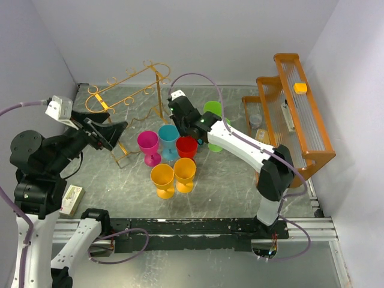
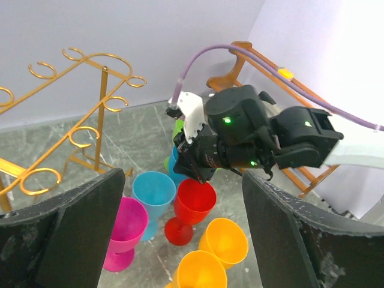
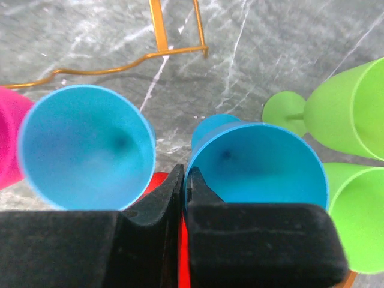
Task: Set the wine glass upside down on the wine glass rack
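Glasses first: you have eight on the table [image 1: 234, 180]. That is two blue, two green, two orange [image 1: 162, 177], one pink [image 1: 147, 143] and one red [image 1: 186, 146].

The blue wine glass [image 3: 258, 168] under your right wrist is opaque turquoise plastic with a wide round bowl and a thin rim. It stands mouth up in the cluster. In the wrist view, the second blue glass [image 3: 87, 150] is just to its left. The green pair is to its right, and one green glass [image 3: 351, 108] shows its stem and foot. A sliver of red shows just beneath the fingers.

Your right gripper [image 3: 184, 180] has its jaws pressed together right at the near-left rim of that blue glass. The rim is pinched between them.

One wine glass rack [image 2: 101, 120], thin gold wire with curled ends and a centre post, stands at the back left, apart from the glasses. Your left gripper [image 2: 183, 177] hangs beside it with jaws spread wide, holding nothing.

One wooden slatted rack [image 1: 300, 114] sits at the right wall.
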